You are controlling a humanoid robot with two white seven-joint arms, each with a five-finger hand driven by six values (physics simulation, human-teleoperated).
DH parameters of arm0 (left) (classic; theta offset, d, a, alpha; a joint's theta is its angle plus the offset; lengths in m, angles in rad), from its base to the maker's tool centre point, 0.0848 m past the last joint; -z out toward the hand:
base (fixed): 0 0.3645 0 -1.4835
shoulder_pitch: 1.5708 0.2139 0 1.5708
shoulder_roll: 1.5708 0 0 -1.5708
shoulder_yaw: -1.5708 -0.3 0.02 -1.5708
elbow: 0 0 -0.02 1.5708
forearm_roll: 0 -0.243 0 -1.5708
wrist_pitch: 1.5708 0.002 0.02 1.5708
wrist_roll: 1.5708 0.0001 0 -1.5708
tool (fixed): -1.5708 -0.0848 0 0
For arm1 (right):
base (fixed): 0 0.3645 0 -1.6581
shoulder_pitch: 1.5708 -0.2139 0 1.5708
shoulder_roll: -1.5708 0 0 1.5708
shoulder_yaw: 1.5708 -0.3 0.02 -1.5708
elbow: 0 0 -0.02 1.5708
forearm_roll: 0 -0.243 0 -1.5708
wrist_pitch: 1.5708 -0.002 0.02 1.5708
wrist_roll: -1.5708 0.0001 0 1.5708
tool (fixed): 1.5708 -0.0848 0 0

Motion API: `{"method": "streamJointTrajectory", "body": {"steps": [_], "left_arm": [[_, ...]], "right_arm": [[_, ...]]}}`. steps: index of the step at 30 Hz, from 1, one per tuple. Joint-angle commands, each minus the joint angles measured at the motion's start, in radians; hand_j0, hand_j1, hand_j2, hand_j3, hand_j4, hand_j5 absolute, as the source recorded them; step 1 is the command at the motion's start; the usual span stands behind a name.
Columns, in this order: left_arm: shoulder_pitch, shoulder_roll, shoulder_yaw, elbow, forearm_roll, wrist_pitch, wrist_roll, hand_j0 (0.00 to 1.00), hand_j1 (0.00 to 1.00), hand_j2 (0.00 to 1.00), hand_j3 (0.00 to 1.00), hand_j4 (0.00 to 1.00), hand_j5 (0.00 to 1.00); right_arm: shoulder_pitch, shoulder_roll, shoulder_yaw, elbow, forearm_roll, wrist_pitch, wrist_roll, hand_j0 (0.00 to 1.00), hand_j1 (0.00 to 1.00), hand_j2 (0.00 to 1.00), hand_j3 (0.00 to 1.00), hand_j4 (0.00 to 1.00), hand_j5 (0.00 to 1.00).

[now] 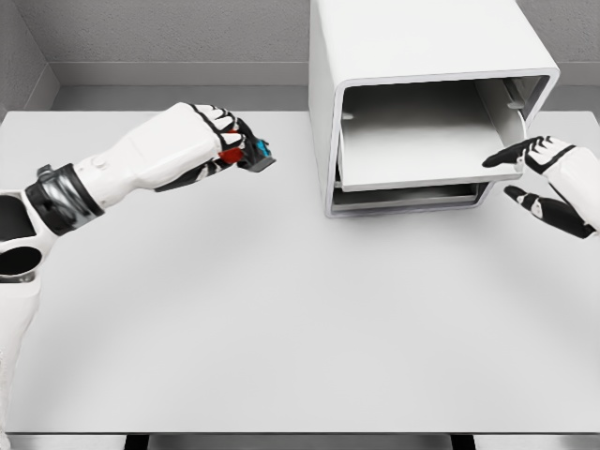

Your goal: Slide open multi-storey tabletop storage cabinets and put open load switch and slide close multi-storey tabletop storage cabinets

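Observation:
A white multi-storey storage cabinet (422,56) stands at the back right of the table, its upper drawer (422,150) slid out toward me and bare inside. My left hand (220,141) hovers over the table to the cabinet's left, shut on the load switch (251,152), a small dark block with red and cyan parts poking out past the fingers. My right hand (534,178) is at the drawer's right front corner, fingers spread, upper fingertips (497,159) touching or nearly touching the drawer's front edge.
A grey table (281,328) spreads in front of me, its near edge at the bottom. A lower drawer (412,197) sits closed under the open one. Grey walls rise behind the table.

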Motion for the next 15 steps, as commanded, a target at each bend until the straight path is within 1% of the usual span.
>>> {"method": "streamJointTrajectory", "body": {"steps": [1,4,5,8,12,14,15], "left_arm": [[0.000,-0.012,-0.002,-0.001,0.011,0.003,0.000,0.44,0.44,0.44,0.44,0.44,0.44],[-0.002,-0.027,-0.003,-0.001,0.011,0.003,0.000,0.44,0.44,0.44,0.44,0.44,0.44],[-0.002,-0.044,-0.003,-0.001,0.011,0.003,0.000,0.44,0.44,0.44,0.44,0.44,0.44],[-0.003,-0.064,-0.005,-0.001,0.011,0.003,0.000,0.44,0.44,0.44,0.44,0.44,0.44],[-0.003,-0.087,-0.005,-0.001,0.011,0.003,0.000,0.44,0.44,0.44,0.44,0.44,0.44],[-0.003,-0.095,-0.009,-0.001,0.011,0.003,0.000,0.44,0.44,0.44,0.44,0.44,0.44],[-0.003,-0.102,-0.012,-0.001,0.011,0.003,0.000,0.44,0.44,0.44,0.44,0.44,0.44]], "right_arm": [[0.000,0.001,-0.002,0.000,-0.007,0.001,0.000,0.65,0.65,0.65,0.65,0.65,0.65],[-0.003,-0.001,-0.006,0.004,-0.007,0.001,0.000,0.65,0.65,0.65,0.65,0.65,0.65],[0.000,-0.001,-0.026,0.021,-0.007,0.001,0.000,0.64,0.64,0.64,0.64,0.64,0.64],[0.003,-0.002,-0.049,0.057,-0.004,0.001,0.000,0.64,0.64,0.64,0.64,0.64,0.64],[0.002,-0.009,-0.055,0.115,-0.002,0.001,0.003,0.64,0.64,0.64,0.64,0.64,0.64],[0.003,-0.010,-0.075,0.144,0.001,0.001,0.003,0.64,0.64,0.64,0.64,0.64,0.64],[0.003,-0.021,-0.075,0.162,0.001,0.001,0.003,0.63,0.63,0.63,0.63,0.63,0.63]]}}
